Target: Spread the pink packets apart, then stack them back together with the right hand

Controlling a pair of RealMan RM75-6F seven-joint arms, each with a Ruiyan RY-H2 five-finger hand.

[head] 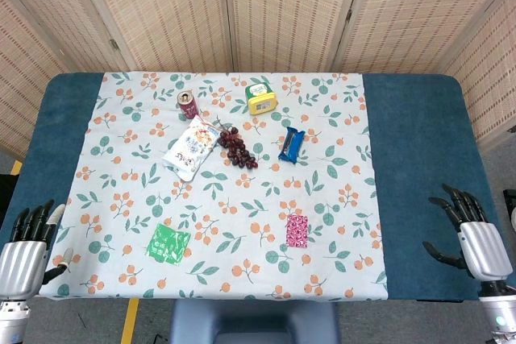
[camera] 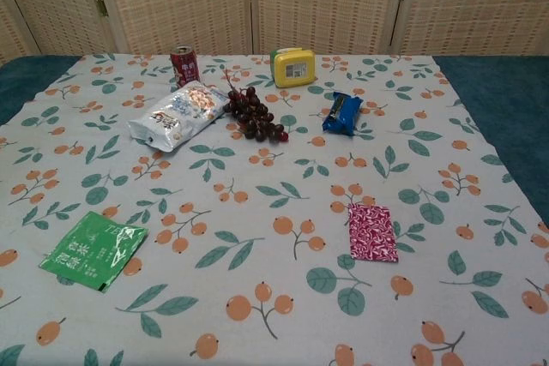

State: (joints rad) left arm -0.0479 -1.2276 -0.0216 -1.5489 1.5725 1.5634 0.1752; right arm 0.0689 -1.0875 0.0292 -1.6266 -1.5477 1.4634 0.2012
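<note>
Floral cloth [head: 242,223] covers the middle of a blue table as a two-armed robot waits to begin. Reading left to right with the pink packets [head: 297,230] as landmark: the left hand [head: 28,247] hangs at the table's near left corner, far left of the packets, fingers apart and holding nothing; a green packet [head: 168,244] lies well to their left; a white snack bag [head: 191,147], a red can [head: 188,104] and a bunch of grapes [head: 237,149] sit beyond them to the left; a yellow tub [head: 262,101] and a blue wrapper [head: 292,144] lie beyond them. The packets themselves rest as one flat pile near the cloth's front edge. Far to their right, the right hand [head: 472,235] hovers over bare blue tabletop, fingers spread, empty. Spreading well likely calls for that hand to come in low and slide the top packet sideways with light fingertip pressure, rather than pinching the whole pile.
</note>
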